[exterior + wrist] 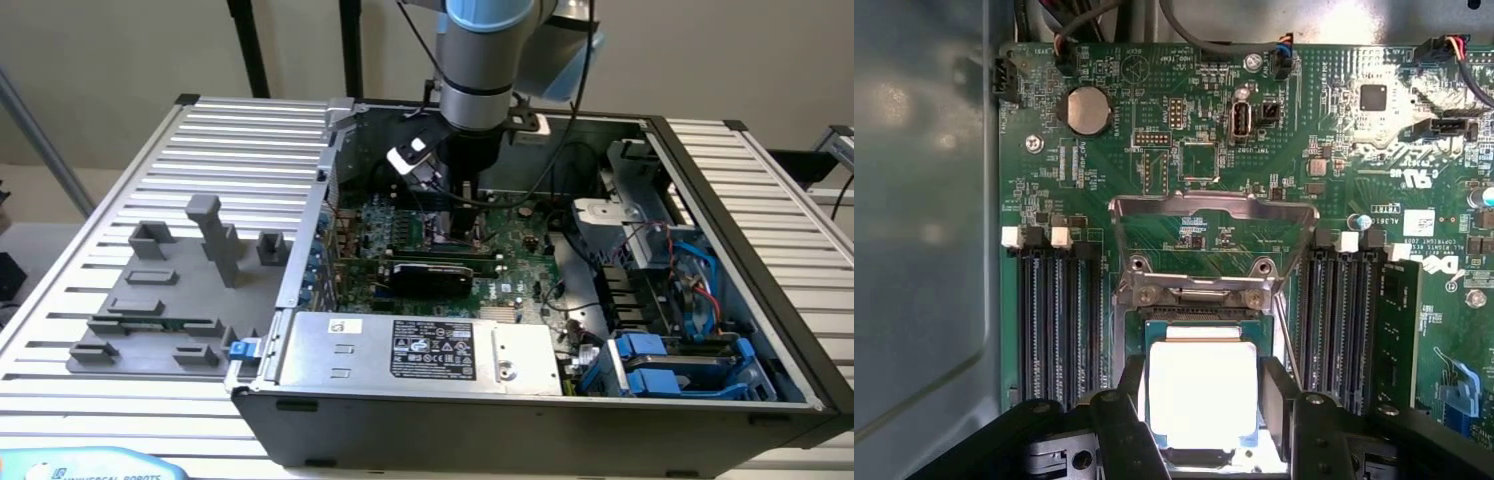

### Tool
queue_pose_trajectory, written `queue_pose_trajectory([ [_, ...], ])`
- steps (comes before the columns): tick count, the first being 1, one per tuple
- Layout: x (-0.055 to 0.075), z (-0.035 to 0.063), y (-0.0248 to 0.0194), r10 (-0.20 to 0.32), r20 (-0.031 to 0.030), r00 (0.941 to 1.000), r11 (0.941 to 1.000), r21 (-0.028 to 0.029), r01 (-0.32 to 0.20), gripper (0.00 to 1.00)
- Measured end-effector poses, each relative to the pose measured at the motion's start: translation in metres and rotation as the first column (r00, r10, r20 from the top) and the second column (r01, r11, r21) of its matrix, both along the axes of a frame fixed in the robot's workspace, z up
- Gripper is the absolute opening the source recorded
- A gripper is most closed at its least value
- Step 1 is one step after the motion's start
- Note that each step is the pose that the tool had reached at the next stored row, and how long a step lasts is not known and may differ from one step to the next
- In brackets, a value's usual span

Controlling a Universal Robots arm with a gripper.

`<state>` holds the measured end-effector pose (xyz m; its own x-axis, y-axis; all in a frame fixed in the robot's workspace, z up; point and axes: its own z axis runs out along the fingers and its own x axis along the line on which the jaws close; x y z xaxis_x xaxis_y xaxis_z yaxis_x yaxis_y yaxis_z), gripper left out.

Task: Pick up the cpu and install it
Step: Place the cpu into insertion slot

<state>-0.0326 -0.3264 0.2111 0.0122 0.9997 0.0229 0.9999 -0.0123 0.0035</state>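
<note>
The gripper (pixel 1203 372) clasps the cpu (pixel 1202 400) by two opposite edges, just over the motherboard socket, whose metal frame (pixel 1204 212) stands open, mid-frame in the exterior view. The chip looks light, stiff, probably fragile underneath; edges are the safest hold.

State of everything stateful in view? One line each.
gripper: closed on two opposite edges of the cpu, down inside the case.
cpu: gripped, metal top up, right over the socket; cannot tell if it is seated.
socket load plate: flipped open.
computer case: lying on its side, side panel off.
coin cell: in its holder.
</note>
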Motion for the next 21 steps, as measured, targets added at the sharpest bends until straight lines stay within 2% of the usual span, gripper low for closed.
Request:
queue_pose_trajectory([
  [10,-0.0011,-0.0045,0.0,-0.006,-0.0068,1.0,1.0,-0.0001,0.006,0.55],
  [21,-0.0011,-0.0071,0.0,-0.019,-0.0069,0.9998,0.9998,-0.0001,0.019,0.55],
])
